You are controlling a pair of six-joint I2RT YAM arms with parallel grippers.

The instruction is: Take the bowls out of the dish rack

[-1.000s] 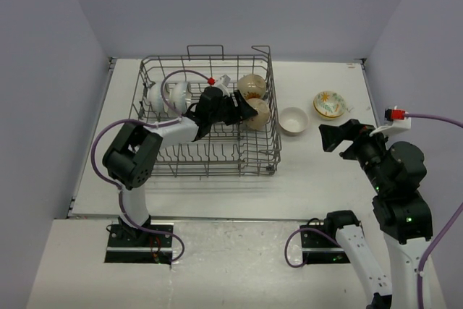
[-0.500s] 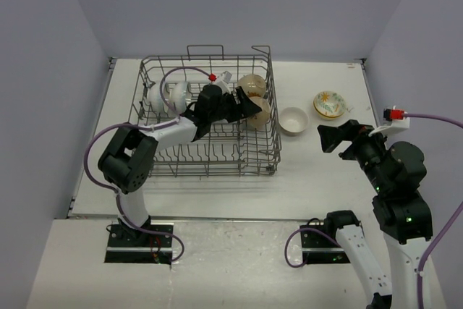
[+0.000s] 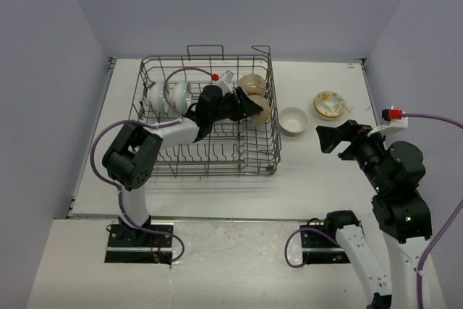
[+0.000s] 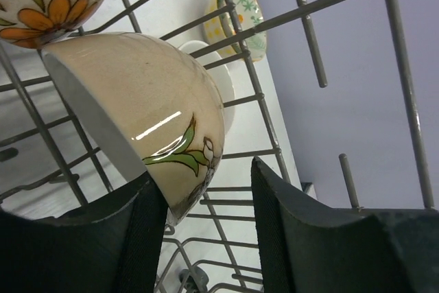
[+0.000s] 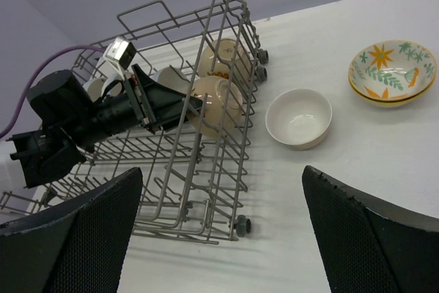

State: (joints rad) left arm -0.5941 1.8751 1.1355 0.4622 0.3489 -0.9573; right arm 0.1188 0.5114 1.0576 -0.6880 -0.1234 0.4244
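L gripper (image 3: 252, 108) deep in dish rack (image 3: 217, 163), far-right corner; jaws parted, tan bowl (image 4: 147, 111) between them, not clamped; R gripper (image 3: 325, 139) spread wide, hovering right of rack, near white bowl (image 3: 293, 121) on table.

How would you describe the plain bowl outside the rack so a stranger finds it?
Find the big grey wire dish rack. On the table just past its right side, the white bowl stands nearest the rack. It is plain and empty, unlike the yellow flowered bowl farther right.
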